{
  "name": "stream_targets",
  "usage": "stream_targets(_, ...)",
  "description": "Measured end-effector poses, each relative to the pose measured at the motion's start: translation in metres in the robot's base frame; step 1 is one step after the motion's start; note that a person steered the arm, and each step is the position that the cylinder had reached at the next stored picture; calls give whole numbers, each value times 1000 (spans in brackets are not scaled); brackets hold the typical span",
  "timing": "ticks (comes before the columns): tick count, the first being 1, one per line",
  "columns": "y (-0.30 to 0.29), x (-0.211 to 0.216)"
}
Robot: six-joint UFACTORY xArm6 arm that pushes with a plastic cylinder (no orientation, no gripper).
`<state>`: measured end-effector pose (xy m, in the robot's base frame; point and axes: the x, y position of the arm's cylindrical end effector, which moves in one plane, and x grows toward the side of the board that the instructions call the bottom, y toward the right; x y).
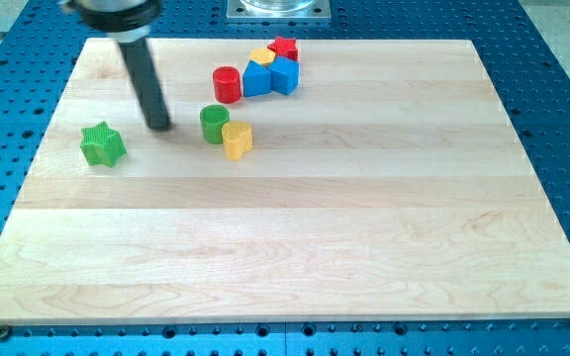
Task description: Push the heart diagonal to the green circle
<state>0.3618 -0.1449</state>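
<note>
Two neighbours touch — green circle [215, 124], yellow heart [237, 139].

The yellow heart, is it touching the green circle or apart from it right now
Touching, as far as the view shows: the yellow heart sits against the green circle at its lower right, no board visible between them. My tip stands left of both.

I count two green blocks, a green star block [102, 144] and a green cylinder block [214, 123], two yellow, a yellow heart block [237, 138] and a partly hidden yellow block [260, 56], two red, a red cylinder block [227, 84] and a red star block [284, 46], two blue blocks [257, 77] [285, 73], one pale wooden board [295, 227], one dark rod with my tip [160, 127]
</note>
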Motion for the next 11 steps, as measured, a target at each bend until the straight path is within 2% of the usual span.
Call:
stream_targets(1,28,-17)
stream_targets(3,98,-19)
stream_targets(4,105,-12)
stream_targets(5,95,15)
stream_targets(7,-6,42)
stream_targets(8,42,9)
stream_targets(9,43,24)
stream_targets(10,103,47)
stream_targets(11,186,91)
